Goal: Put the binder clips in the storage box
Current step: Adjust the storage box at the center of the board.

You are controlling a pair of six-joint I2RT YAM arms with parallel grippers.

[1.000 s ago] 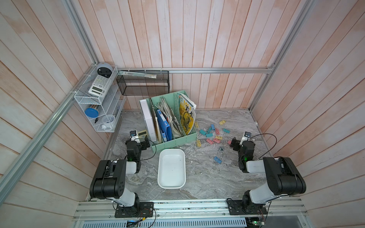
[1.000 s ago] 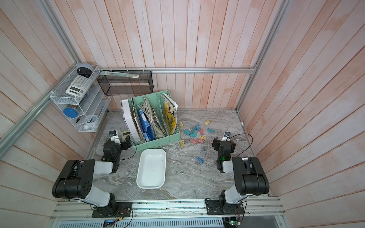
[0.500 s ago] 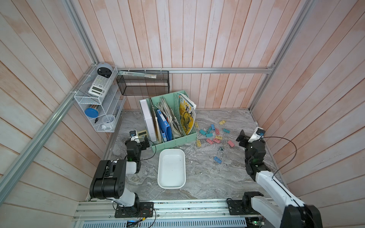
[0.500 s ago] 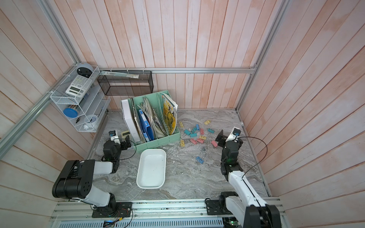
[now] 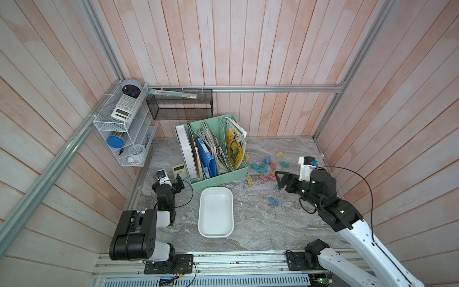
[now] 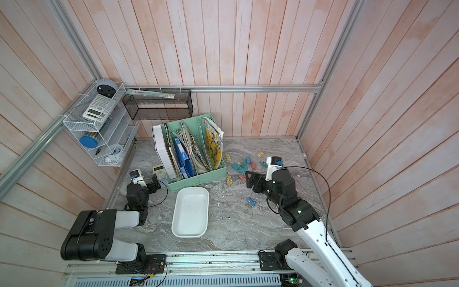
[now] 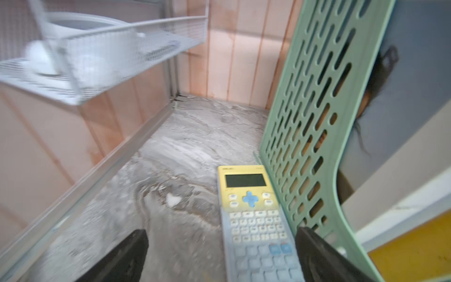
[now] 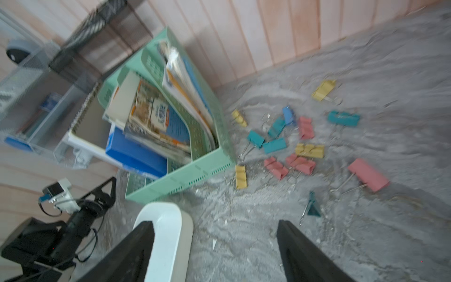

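Binder clips (image 5: 263, 169) in pink, yellow, blue and teal lie scattered on the marbled surface (image 5: 260, 223), just right of the green file organizer (image 5: 221, 177). All are outside the white storage box (image 5: 215, 211). A single blue clip (image 5: 273, 200) lies apart from the rest, nearer the front edge. The box lies flat in front of the organizer, between the two arms.

The right tool (image 5: 279, 178) hangs over the near edge of the scatter. Its fingers (image 8: 136, 246) are spread wide with nothing between them, and its wrist view looks down on the clips and one corner of the box.

The left tool (image 7: 220, 234) sits low on the organizer's other side, likewise spread wide and holding nothing. A yellow-and-blue calculator (image 7: 253, 214) lies on the surface under the gap between its fingers, against the organizer's perforated wall.
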